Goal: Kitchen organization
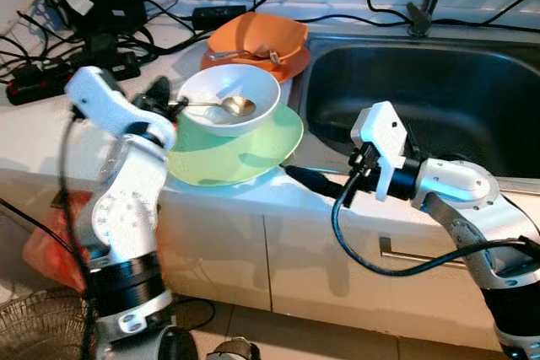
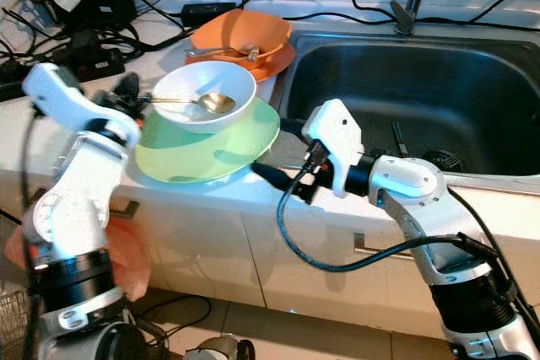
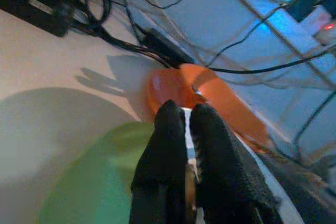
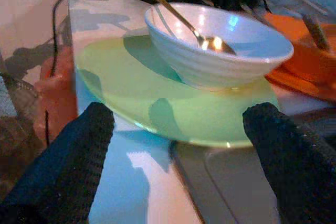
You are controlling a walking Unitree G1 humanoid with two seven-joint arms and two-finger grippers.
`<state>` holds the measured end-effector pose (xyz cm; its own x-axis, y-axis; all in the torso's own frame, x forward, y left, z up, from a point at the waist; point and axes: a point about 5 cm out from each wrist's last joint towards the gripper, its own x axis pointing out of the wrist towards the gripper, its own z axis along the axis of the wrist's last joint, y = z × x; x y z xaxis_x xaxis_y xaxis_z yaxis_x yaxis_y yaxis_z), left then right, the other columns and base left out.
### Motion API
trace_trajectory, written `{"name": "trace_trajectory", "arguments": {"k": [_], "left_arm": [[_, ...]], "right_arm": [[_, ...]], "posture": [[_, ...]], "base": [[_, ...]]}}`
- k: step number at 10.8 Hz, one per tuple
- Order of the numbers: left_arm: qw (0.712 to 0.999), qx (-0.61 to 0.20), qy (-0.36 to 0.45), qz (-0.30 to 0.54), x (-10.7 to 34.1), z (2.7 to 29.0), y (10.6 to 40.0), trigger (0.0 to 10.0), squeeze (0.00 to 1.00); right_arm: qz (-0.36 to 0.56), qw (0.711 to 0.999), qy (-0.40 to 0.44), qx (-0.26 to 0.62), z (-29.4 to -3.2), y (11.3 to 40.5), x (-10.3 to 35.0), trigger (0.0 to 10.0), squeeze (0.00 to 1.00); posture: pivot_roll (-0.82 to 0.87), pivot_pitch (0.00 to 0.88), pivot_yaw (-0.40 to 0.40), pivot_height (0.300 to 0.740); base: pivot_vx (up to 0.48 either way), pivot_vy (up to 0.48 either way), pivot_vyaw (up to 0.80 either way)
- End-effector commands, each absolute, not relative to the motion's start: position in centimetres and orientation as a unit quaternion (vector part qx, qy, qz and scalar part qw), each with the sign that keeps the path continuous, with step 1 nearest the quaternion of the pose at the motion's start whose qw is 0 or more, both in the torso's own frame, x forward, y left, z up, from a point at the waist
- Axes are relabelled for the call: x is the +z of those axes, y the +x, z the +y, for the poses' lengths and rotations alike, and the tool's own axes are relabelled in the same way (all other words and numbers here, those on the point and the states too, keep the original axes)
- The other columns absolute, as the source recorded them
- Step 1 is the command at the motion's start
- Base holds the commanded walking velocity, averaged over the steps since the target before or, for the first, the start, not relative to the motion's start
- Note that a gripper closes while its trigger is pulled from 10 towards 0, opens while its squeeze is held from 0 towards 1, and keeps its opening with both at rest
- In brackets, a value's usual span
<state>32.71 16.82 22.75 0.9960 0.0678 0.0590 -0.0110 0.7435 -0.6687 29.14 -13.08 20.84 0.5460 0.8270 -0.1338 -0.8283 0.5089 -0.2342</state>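
On the bench (image 1: 34, 137) beside the sink (image 1: 422, 99), seen from the head: white bowl (image 1: 228, 100) stacked on a green plate (image 1: 240, 145), spoon (image 1: 221, 105) lying inside the bowl, plate edge jutting a little past the bench front. Behind them, orange bowl (image 1: 257, 35) on an orange plate (image 1: 253, 63), cables (image 1: 84, 31) further back. Left hand (image 1: 164, 100) at the white bowl's near rim; right hand (image 1: 308, 179) low at the bench edge, just beside the green plate.

From the left wrist: fingers (image 3: 168, 150) pressed close together, pinching what looks like the spoon's handle between them, though blurred and hard to confirm.

From the right wrist: fingers (image 4: 84, 150) spread wide, nothing between them, aimed at the plate's front edge.

Likely ceramic or hard plastic all round: stiff, smooth, slippery, breakable if dropped. Loose stack, so bowl and spoon apt to slide if the plate tips. Best taken by the rim, kept level; plate by its overhanging edge, or bowl lifted off first.
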Motion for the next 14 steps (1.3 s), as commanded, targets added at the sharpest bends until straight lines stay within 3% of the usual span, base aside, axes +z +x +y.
{"name": "trace_trajectory", "arguments": {"k": [1, 5, 10, 14], "left_arm": [[0.935, 0.007, -0.354, -0.025, 22.4, 16.0, 33.2, 0.0, 0.00], [0.923, 0.000, -0.383, -0.047, 23.1, 15.4, 34.0, 0.0, 0.00], [0.929, 0.008, -0.352, -0.117, 25.2, 15.9, 34.1, 0.0, 0.00], [0.897, -0.105, -0.397, -0.164, 27.3, 13.4, 33.2, 0.0, 0.00]], "right_arm": [[-0.002, 0.875, -0.137, 0.465, -13.4, 29.2, 21.0, 10.0, 0.00], [0.005, 0.880, -0.144, 0.453, -13.9, 29.6, 21.2, 10.0, 0.00], [-0.004, 0.900, -0.139, 0.413, -14.2, 30.6, 21.5, 10.0, 0.00], [-0.030, 0.940, -0.075, 0.331, -14.9, 32.4, 22.6, 10.0, 0.00]], "posture": [[0.04, 0.022, 0.094, 0.740], [0.00, 0.017, 0.088, 0.740], [-0.01, 0.000, 0.079, 0.740], [0.01, 0.004, 0.056, 0.740]], "base": [[0.000, 0.000, 0.00], [0.000, 0.000, 0.00], [0.000, 0.000, 0.00], [0.000, 0.000, 0.00]]}}
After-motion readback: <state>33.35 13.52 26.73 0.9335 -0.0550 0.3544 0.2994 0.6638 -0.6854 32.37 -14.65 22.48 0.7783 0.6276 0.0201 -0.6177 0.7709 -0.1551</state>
